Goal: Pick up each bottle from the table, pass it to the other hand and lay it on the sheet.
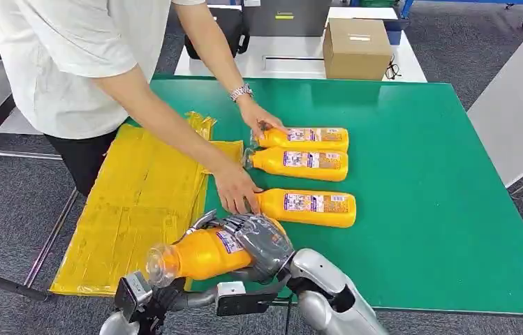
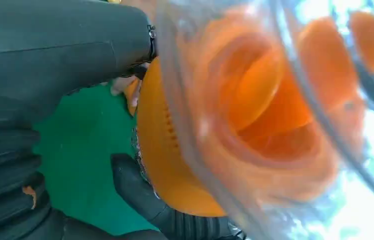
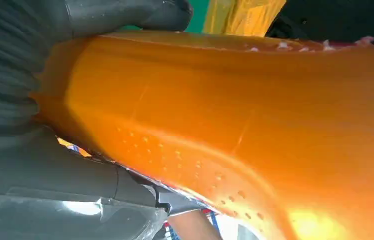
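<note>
My right hand (image 1: 262, 241) grips the body of an orange bottle (image 1: 202, 255), held lying with its clear cap toward the lower left, above the table's near edge. In the right wrist view the bottle (image 3: 234, 125) sits against my right hand (image 3: 15, 85). My left hand (image 2: 35, 125) is at the cap end of the bottle (image 2: 175, 165), open and not yet gripping it. Three more orange bottles (image 1: 304, 138) (image 1: 300, 162) (image 1: 307, 208) lie on the green table (image 1: 419, 174). The yellow sheet (image 1: 140, 202) lies to the left.
A person in a white shirt leans over the table, one hand (image 1: 262, 118) at the far bottle's cap and the other hand (image 1: 234, 188) at the near bottle's cap. A cardboard box (image 1: 356, 47) stands on a white table behind.
</note>
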Controlling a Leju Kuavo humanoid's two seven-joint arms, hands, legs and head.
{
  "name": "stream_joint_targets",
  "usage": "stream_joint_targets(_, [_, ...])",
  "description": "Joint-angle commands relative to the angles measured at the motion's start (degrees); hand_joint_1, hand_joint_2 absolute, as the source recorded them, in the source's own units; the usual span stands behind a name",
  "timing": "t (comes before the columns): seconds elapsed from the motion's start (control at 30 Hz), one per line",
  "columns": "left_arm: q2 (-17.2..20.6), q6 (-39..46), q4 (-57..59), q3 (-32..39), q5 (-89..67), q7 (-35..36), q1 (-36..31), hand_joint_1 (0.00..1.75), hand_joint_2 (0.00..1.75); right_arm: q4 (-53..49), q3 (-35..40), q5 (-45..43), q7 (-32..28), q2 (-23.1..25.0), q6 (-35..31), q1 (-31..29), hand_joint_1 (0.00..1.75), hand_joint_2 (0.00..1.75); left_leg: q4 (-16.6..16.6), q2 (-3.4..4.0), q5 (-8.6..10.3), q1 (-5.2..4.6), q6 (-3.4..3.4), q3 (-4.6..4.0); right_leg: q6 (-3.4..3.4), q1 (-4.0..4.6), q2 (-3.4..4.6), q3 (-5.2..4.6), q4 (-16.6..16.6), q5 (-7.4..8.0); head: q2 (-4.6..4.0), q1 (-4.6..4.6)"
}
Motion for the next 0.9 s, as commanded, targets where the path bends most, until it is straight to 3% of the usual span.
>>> stream_joint_targets(0.03, [-0.26, -0.72, -3.88, -2.41, -0.4, -1.62, -1.69, 0.0, 1.75, 10.37, 2.79, 0.15, 2.51, 0.42, 1.82, -2.36, 1.75, 1.75, -0.02, -0.18, -0.01, 0.11, -0.08, 0.15, -0.07, 0.11, -0.15, 0.25, -0.1, -0.03, 0.0, 0.0])
stream_joint_targets(0.07, [-0.3, -0.65, -3.98, -2.37, -0.43, -1.86, -1.56, 0.0, 1.75, 10.89, 2.79, 0.51, 3.36, 0.5, 1.91, -2.33, 1.75, 1.75, -0.02, -0.18, 0.0, 0.1, -0.07, 0.11, -0.06, 0.1, -0.15, 0.2, -0.09, -0.02, 0.0, 0.0])
stream_joint_targets(0.1, [-0.32, -0.58, -4.06, -2.36, -0.5, -2.06, -1.47, 0.21, 1.75, 11.25, 2.9, 0.73, 3.52, 0.56, 1.86, -2.36, 1.75, 1.75, 0.0, -0.22, -0.02, 0.12, -0.09, 0.14, -0.08, 0.12, -0.19, 0.25, -0.09, -0.05, 0.0, 0.0])
stream_joint_targets(0.13, [-0.33, -0.6, -4.16, -2.38, -0.48, -2.16, -1.35, 1.05, 1.75, 11.52, 2.85, 0.7, 3.6, 0.69, 1.86, -2.32, 1.75, 1.75, -0.02, -0.2, -0.02, 0.11, -0.08, 0.15, -0.07, 0.11, -0.17, 0.26, -0.12, -0.04, 0.0, 0.0])
stream_joint_targets(0.17, [-0.29, -0.64, -4.2, -2.46, -0.47, -2.35, -1.18, 1.43, 1.75, 12.31, 2.93, 0.92, 4.07, 0.72, 1.98, -2.44, 1.75, 1.75, -0.03, -0.18, 0.0, 0.1, -0.06, 0.12, -0.06, 0.1, -0.15, 0.21, -0.11, -0.02, 0.0, 0.02])
stream_joint_targets(0.3, [-0.24, -0.7, -4.21, -2.59, -0.25, -3.15, -0.93, 1.31, 1.75, 14.83, 3.07, 1.2, 5.19, 1.12, 2.48, -2.89, 1.75, 1.75, -0.03, -0.21, -0.02, 0.11, -0.08, 0.16, -0.07, 0.11, -0.18, 0.27, -0.12, -0.04, 0.0, 0.0])
stream_joint_targets(0.33, [-0.29, -0.84, -4.15, -2.64, -0.28, -3.25, -0.99, 1.41, 1.75, 15.4, 3.22, 1.24, 5.32, 1.18, 2.5, -3.13, 1.75, 1.75, -0.03, -0.19, -0.01, 0.09, -0.06, 0.13, -0.06, 0.09, -0.18, 0.23, -0.11, -0.03, 0.0, 0.02])
stream_joint_targets(0.53, [-0.87, -1.39, -3.49, -2.06, -0.28, -3.4, -1.3, 1.4, 1.75, 16.19, 2.86, 1.13, 6.56, 0.91, 2.21, -3.14, 1.75, 1.75, -0.02, -0.31, -0.01, 0.14, -0.07, 0.16, -0.07, 0.14, -0.29, 0.31, -0.16, -0.05, 0.0, 0.0])
stream_joint_targets(0.57, [-0.86, -1.41, -3.4, -1.94, -0.29, -3.51, -1.24, 1.41, 1.75, 16.04, 2.84, 1.26, 6.76, 0.71, 2.1, -3.03, 1.62, 1.75, -0.01, -0.3, 0.0, 0.12, -0.07, 0.13, -0.06, 0.12, -0.28, 0.27, -0.14, -0.04, 0.0, 0.0])
stream_joint_targets(0.6, [-0.86, -1.41, -3.38, -1.93, -0.28, -3.55, -1.23, 1.36, 1.75, 16.06, 2.84, 1.26, 6.76, 0.65, 2.1, -2.98, 0.93, 1.75, -0.03, -0.23, 0.02, 0.07, -0.05, 0.09, -0.04, 0.07, -0.22, 0.17, -0.11, -0.03, 0.0, 0.0])
stream_joint_targets(0.63, [-0.87, -1.47, -3.18, -1.86, -0.15, -3.74, -1.23, 1.4, 1.75, 15.83, 2.67, 1.26, 6.9, 0.58, 1.94, -2.83, 0.05, 1.75, -0.05, -0.3, 0.01, 0.11, -0.07, 0.17, -0.06, 0.11, -0.28, 0.29, -0.17, -0.04, 0.0, 0.02])
stream_joint_targets(0.8, [-0.87, -2.08, -2.67, -1.61, 0.52, -4.97, -1.19, 1.4, 1.75, 15.11, 0.55, 2.12, 9.58, 0.45, -0.01, -2.4, 0.0, 1.75, -0.03, -0.32, 0.01, 0.12, -0.06, 0.15, -0.05, 0.12, -0.3, 0.28, -0.17, -0.04, 0.0, 0.0])
stream_joint_targets(0.9, [-0.84, -2.25, -3.0, -1.53, 0.83, -5.5, -0.86, 1.26, 1.75, 14.39, -0.72, 3.61, 11.54, 0.43, -1.73, -2.49, 0.0, 1.75, -0.05, -0.38, 0.0, 0.15, -0.09, 0.23, -0.08, 0.15, -0.36, 0.39, -0.21, -0.07, 0.0, 0.0])
